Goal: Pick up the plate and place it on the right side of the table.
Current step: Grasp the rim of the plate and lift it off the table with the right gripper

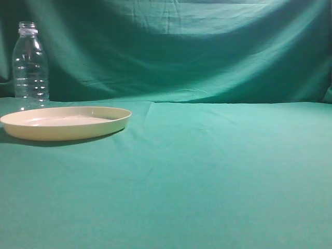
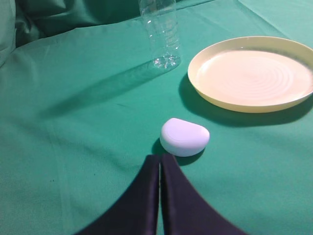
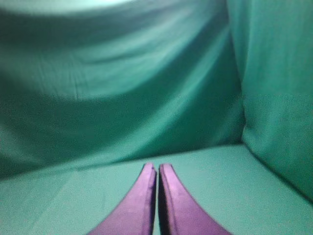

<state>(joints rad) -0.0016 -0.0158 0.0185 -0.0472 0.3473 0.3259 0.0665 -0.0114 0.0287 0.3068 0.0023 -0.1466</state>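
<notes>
The cream-yellow plate (image 1: 65, 122) lies flat on the teal-green table (image 1: 207, 171) at the left; neither gripper shows in the exterior view. In the left wrist view the plate (image 2: 252, 73) lies at the upper right, well ahead and right of my left gripper (image 2: 160, 157), whose dark jaws are pressed together and empty. My right gripper (image 3: 157, 167) is shut and empty over bare table cloth (image 3: 215, 196), facing the green backdrop; the plate is out of that view.
A clear plastic bottle (image 1: 30, 65) stands upright behind the plate's left end; it also shows in the left wrist view (image 2: 161, 34). A small white rounded object (image 2: 184, 136) lies just ahead of the left gripper. Green backdrop cloth (image 1: 181, 46) closes the far side.
</notes>
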